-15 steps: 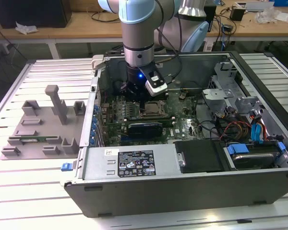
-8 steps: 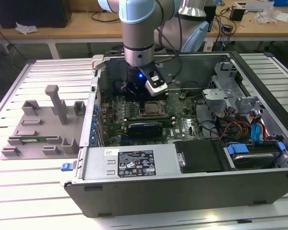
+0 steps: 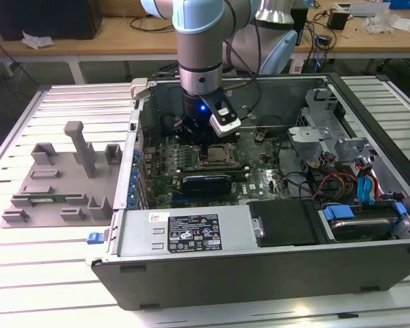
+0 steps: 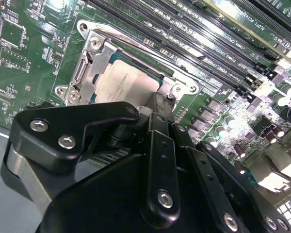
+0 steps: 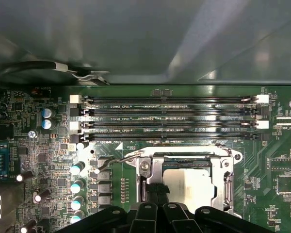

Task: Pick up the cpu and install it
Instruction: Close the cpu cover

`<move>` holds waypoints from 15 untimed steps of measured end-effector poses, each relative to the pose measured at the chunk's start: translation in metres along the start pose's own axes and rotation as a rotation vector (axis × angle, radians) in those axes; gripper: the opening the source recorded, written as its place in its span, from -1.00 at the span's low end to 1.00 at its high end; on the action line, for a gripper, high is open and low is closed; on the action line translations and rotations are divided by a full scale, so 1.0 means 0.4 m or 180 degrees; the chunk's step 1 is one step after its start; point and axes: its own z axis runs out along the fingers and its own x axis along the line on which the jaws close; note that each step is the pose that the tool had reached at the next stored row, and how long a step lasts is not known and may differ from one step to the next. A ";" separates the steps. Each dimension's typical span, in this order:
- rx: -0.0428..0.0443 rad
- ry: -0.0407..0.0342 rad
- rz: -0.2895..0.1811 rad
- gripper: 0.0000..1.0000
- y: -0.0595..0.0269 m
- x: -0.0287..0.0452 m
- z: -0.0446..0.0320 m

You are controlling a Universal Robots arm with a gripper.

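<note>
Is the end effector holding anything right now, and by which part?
Cannot tell: the end effector is down at one edge of the cpu lying within the socket frame, the contact hidden.

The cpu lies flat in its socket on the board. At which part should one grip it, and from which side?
Probably by two opposite thin edges, coming straight down from above. The cpu lies flat inside the metal frame, so only its top is free; the frame blocks any approach from the side.
</note>
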 end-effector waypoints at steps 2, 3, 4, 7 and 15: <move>0.0000 0.0000 0.0000 -0.79 0.000 0.000 0.000; 0.0000 0.0000 0.0000 -0.79 0.000 0.000 0.000; 0.0000 0.0000 0.0000 -0.79 0.000 0.000 0.000; -0.0003 -0.0004 0.0000 -0.79 0.001 -0.001 -0.003; 0.0000 0.0000 0.0000 -0.79 0.000 -0.001 -0.026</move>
